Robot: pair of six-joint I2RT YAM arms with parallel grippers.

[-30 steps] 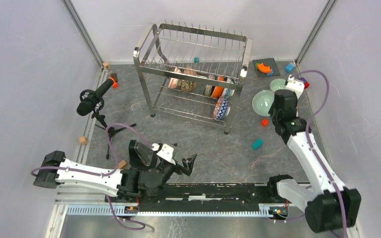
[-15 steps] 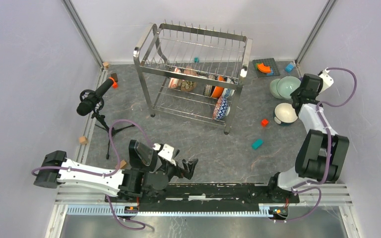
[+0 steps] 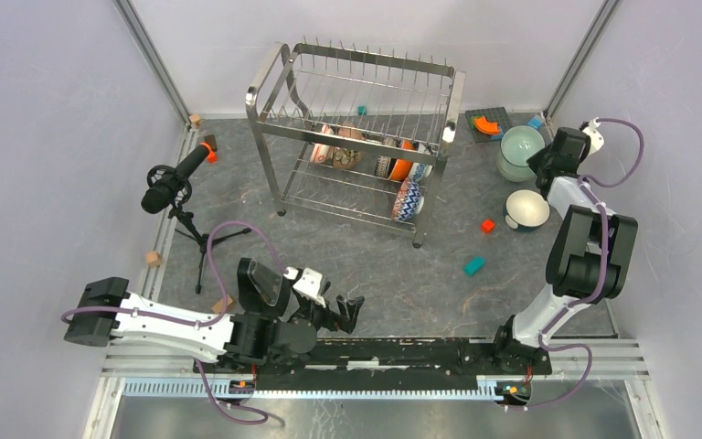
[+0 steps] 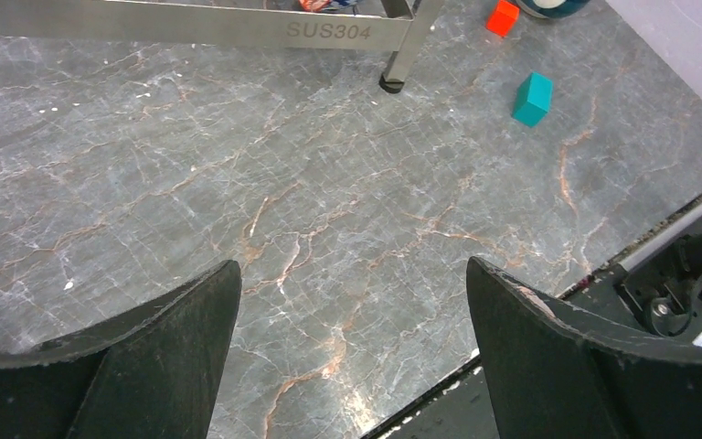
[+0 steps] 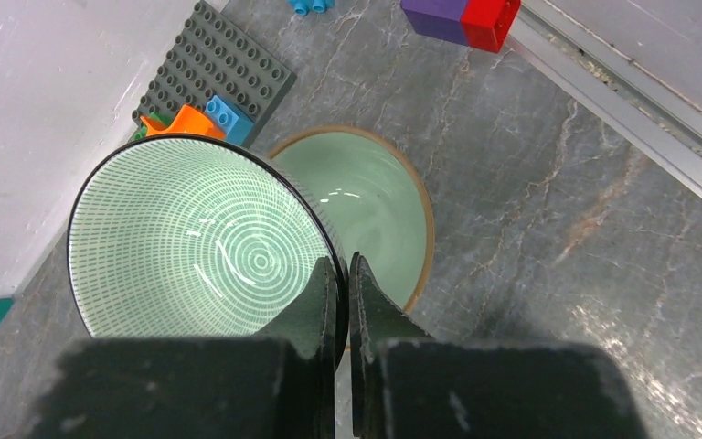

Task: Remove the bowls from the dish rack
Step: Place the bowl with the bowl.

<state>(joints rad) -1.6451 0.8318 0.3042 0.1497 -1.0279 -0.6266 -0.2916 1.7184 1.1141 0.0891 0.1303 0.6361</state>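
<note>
The right arm has folded back from its long reach to the right edge of the overhead view. The right gripper (image 5: 343, 268), clamped on the rim of the green line-patterned bowl (image 5: 196, 240), has carried it from centre right to the upper right, over the plain pale green bowl (image 5: 379, 206). The white bowl (image 3: 526, 209), earlier hidden under the arm, now shows. The left gripper (image 3: 345, 311) has dipped slightly toward the bottom edge.

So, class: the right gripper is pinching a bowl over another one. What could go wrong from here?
The right gripper pinches the green line-patterned ceramic bowl by its rim alone, so it might tilt or slip. It is partly over the plain pale green bowl, off centre; a drop could chip both.
</note>
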